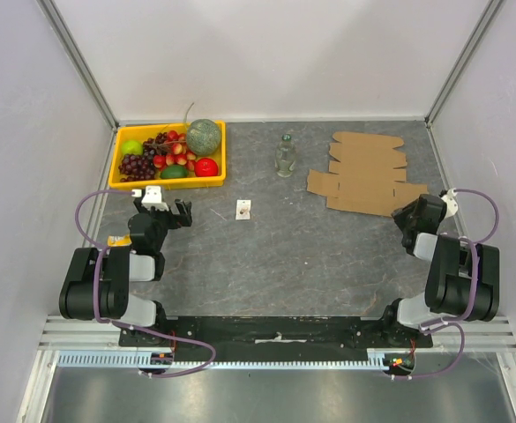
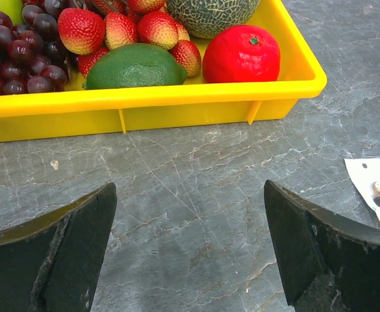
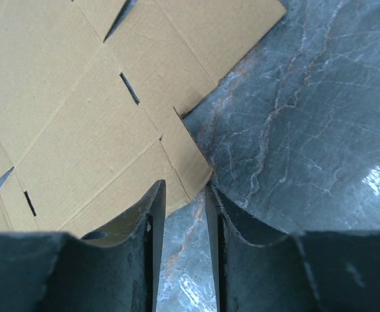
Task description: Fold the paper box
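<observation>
— What's the top camera giving me?
— I have it high behind the arm bases, looking down over the table (image 1: 284,256). The yellow tray (image 1: 152,183) is at 11 o'clock and the paper box (image 1: 368,176) at 1.
— And the wrists?
— My left wrist view sits low, facing forward, close to that yellow tray (image 2: 177,107) at 12. The right points steeply down, very close, and shares only a corner of the paper box (image 3: 79,117) with the top view.

And there's the paper box (image 1: 368,174): a plain brown corrugated sheet, completely unfolded, lying flat on the grey bench (image 1: 275,264) at the far right. Flaps and tabs jut along its edges, and close up, crease lines and narrow slots cross it.
</observation>
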`<state>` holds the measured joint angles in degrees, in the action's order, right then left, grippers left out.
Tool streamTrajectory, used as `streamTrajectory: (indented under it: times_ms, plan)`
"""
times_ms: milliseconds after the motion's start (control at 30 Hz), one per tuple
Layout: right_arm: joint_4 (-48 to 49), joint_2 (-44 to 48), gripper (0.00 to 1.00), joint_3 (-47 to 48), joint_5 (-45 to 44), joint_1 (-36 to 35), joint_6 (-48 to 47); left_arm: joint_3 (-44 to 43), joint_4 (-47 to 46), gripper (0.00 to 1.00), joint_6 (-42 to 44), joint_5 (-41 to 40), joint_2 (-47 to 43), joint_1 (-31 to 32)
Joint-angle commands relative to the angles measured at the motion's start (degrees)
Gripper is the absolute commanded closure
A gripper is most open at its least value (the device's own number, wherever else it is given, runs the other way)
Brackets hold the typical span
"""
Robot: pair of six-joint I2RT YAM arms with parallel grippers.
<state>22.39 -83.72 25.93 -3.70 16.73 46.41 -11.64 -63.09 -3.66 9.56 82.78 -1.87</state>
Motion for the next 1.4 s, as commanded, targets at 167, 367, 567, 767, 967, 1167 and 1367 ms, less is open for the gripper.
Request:
streamTrajectory:
  times_ms: [167,367,567,767,967,1167,1367]
  plan:
    - [6.9,-1.0,0.78,-0.3,1.9,0.3,-1.7,-1.5,-1.8,0.00,2.7,0.0,0.0,0.3]
    - [4.7,0.9,0.96,1.0,3.5,0.3,-2.5,-1.5,-1.9,0.00,2.7,0.1,-0.1,0.3]
    - [-12.2,6.7,1.00,6.8,4.3,-0.3,-3.3,-1.5,-1.8,0.00,2.8,0.0,0.0,0.3]
    - [-27.0,15.2,1.00,10.7,1.7,-1.4,-4.2,-1.5,-1.8,0.00,2.8,0.0,-0.1,0.3]
    - [-39.4,17.8,1.00,15.3,2.7,-3.9,-8.2,-1.6,-1.5,0.00,2.9,-0.3,0.0,0.5]
    - [-50.1,20.7,1.00,19.5,2.1,-6.5,-13.9,-1.7,-1.5,0.00,3.0,-0.5,0.0,0.6]
    - [-60.5,21.4,1.00,24.7,6.2,-9.5,-21.8,-1.6,-1.5,0.00,3.0,-0.5,-0.1,0.6]
